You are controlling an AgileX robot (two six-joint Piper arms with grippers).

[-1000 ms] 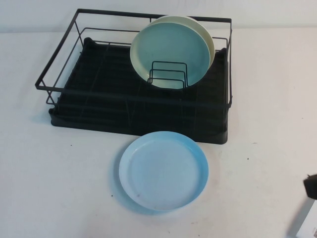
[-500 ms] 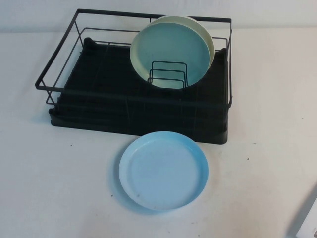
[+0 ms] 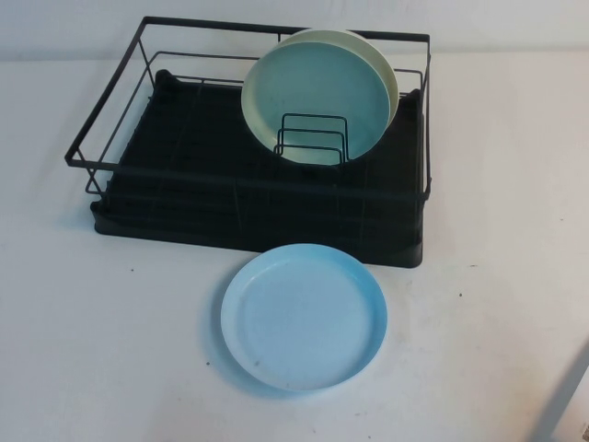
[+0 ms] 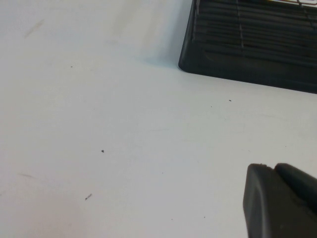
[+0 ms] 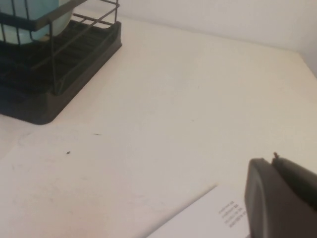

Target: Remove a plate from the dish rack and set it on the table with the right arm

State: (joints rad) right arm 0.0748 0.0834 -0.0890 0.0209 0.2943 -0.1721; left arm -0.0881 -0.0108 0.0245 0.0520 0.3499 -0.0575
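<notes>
The sky-blue plate [image 3: 304,316] lies flat on the white table [image 3: 110,350], just in front of the black dish rack [image 3: 184,198]. Neither arm shows in the high view. In the right wrist view my right gripper [image 5: 271,161] is shut and empty, low over the table beside a white printed sheet [image 5: 208,215], well away from the rack's corner [image 5: 59,64]. In the left wrist view my left gripper [image 4: 272,168] is shut and empty above bare table, with the rack's base corner [image 4: 257,49] beyond it.
A teal-green plate [image 3: 317,101] and a cream plate [image 3: 386,74] stand upright in the rack's wire holder [image 3: 311,140]. The white sheet's edge shows at the table's front right corner [image 3: 566,414]. Bare table lies left and right of the sky-blue plate.
The black tip of my right gripper, seen at the right edge one second ago, has withdrawn out of the high view. The plates and rack have not moved.
</notes>
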